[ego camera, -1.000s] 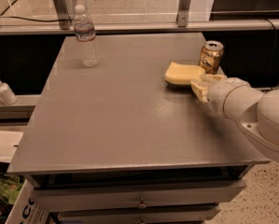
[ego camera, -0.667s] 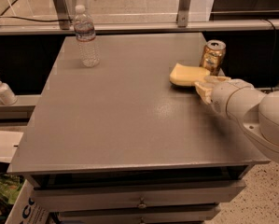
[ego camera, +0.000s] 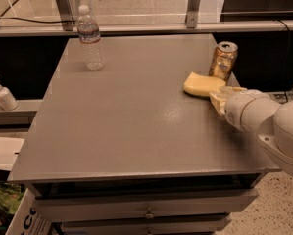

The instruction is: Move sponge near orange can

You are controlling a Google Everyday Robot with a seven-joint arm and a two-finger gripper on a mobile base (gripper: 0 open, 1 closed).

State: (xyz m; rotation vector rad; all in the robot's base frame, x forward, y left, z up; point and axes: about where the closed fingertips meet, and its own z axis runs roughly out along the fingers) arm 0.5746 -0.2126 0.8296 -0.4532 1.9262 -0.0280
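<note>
Beside the orange can (ego camera: 223,59) on the desk (ego camera: 131,126), our gripper (ego camera: 224,97) meets the sponge (ego camera: 202,84); its grip we cannot tell. Delivery looks nearly done; next, we judge, release and retreat.

Colour key. The table (ego camera: 126,116) is a plain matte grey with a faint pale sheen towards its middle, and the drawer fronts (ego camera: 146,207) below it are the same grey. The sponge (ego camera: 203,84) is an unpatterned pale yellow, slightly deeper along its near side. The orange can (ego camera: 223,60) is metallic orange-copper with pale markings and a silver top. The gripper (ego camera: 223,96), at the table's right edge just beside the sponge, is pale yellow on a glossy white arm (ego camera: 268,124). The water bottle (ego camera: 91,39) is clear with a darker label band. The soap dispenser (ego camera: 2,94) is white.
</note>
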